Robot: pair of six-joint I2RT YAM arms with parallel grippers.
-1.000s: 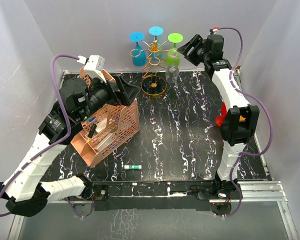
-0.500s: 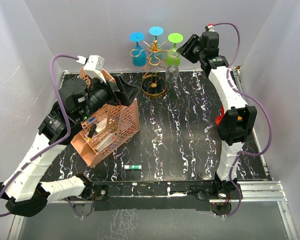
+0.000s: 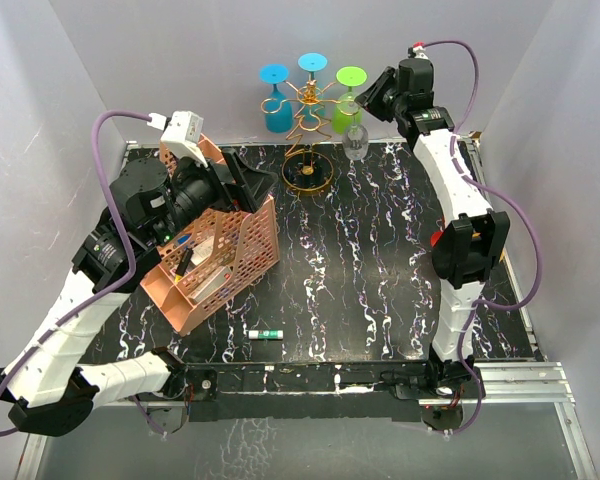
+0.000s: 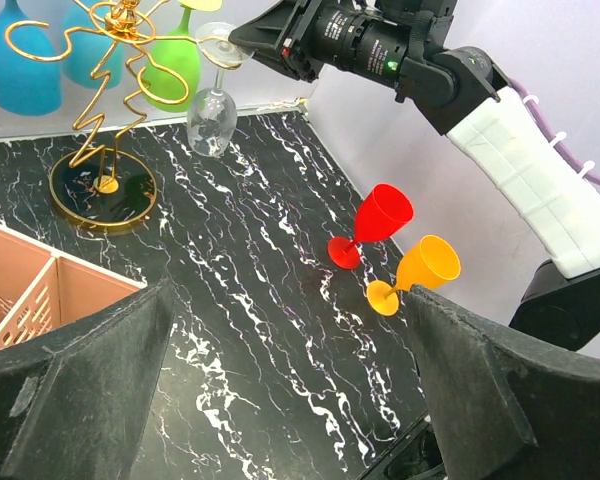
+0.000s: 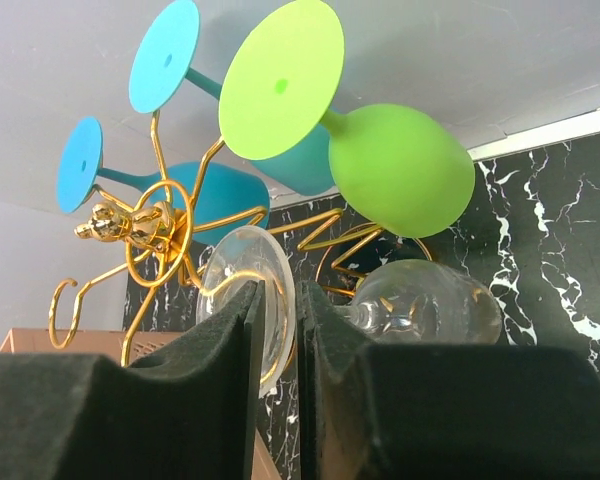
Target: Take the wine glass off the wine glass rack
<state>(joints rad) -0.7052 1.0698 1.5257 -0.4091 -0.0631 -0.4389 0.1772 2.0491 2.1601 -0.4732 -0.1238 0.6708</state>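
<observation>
Wine glass [image 3: 356, 143], the clear one, hangs bowl-down and tilted at the right side of the gold wine glass rack [image 3: 307, 120], which stands at the far edge of the black marbled table [image 3: 380, 260]; in the right wrist view a wire loop of the rack crosses the glass's round foot; right gripper [image 5: 278, 300] has its 2 fingers closed to a narrow slit with the rim of that foot pinched between them, the bowl lying just to the right of the fingers; 1 green glass [image 5: 400, 165] and 2 blue glasses [image 5: 165, 55] hang on other arms beside it; left gripper [image 4: 290, 300] is spread wide with nothing between its fingers, hovering above the pink mesh organizer [image 3: 220, 260], well apart from the rack; 1 red glass [image 4: 380, 215] and 1 orange glass [image 4: 425, 265] rest side by side on the table near the right arm
</observation>
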